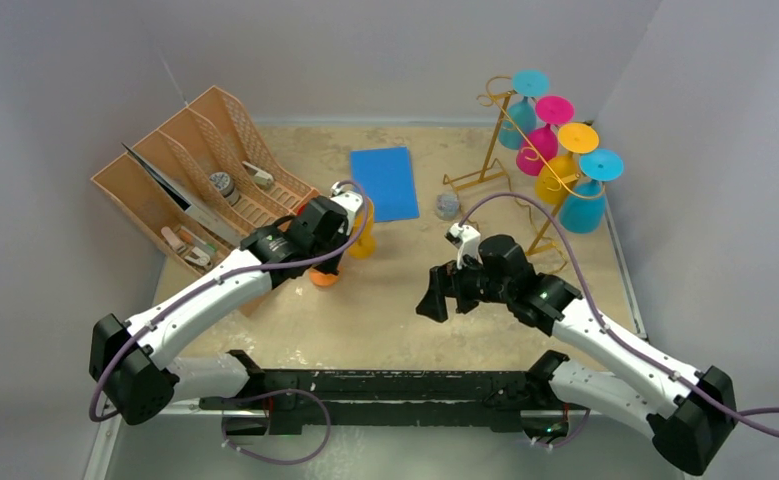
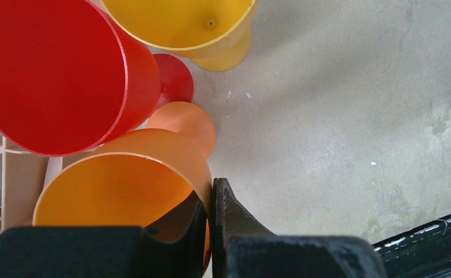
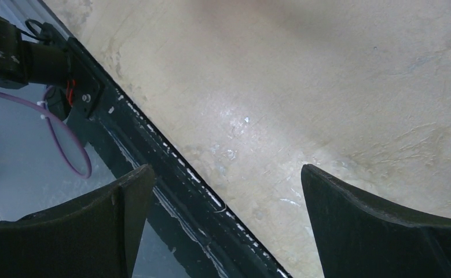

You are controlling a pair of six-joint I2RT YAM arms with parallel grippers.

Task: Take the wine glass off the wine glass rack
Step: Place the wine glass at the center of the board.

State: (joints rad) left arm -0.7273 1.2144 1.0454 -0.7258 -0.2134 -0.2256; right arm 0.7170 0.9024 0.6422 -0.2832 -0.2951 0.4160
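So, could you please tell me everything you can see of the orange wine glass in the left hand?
The orange wine glass looks like glossy plastic: a wide, empty bowl with a thin rim and a round foot showing beyond it. The left hand is shut on its wall, one finger inside the bowl, one outside. It is off the rack, close beside a red glass and a yellow glass.
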